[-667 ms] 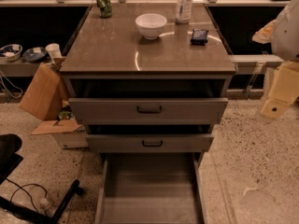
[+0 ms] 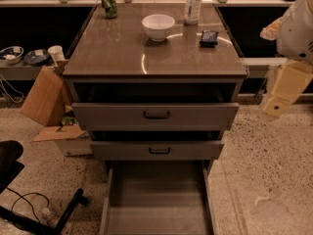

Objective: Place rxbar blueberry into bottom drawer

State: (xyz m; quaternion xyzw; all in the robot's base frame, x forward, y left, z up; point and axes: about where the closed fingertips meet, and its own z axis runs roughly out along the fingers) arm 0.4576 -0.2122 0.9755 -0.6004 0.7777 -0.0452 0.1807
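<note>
- Since the earlier frame the gripper [image 2: 279,96] has edged slightly left and up; nothing else has moved. It hangs at the right edge, beside the cabinet, higher than the cabinet top.
- Its arm [image 2: 299,28] is cut off by the frame, and the claw is fully open.
- The rxbar blueberry [image 2: 209,38] lies on the cabinet top [image 2: 112,53] — left of the gripper, well apart from it, right of the white bowl [image 2: 158,26].
- One bar, one bowl, one can [image 2: 109,2], one bottle [image 2: 193,4]; three drawers — the bottom drawer [image 2: 156,199] is out furthest, its front cut off.
</note>
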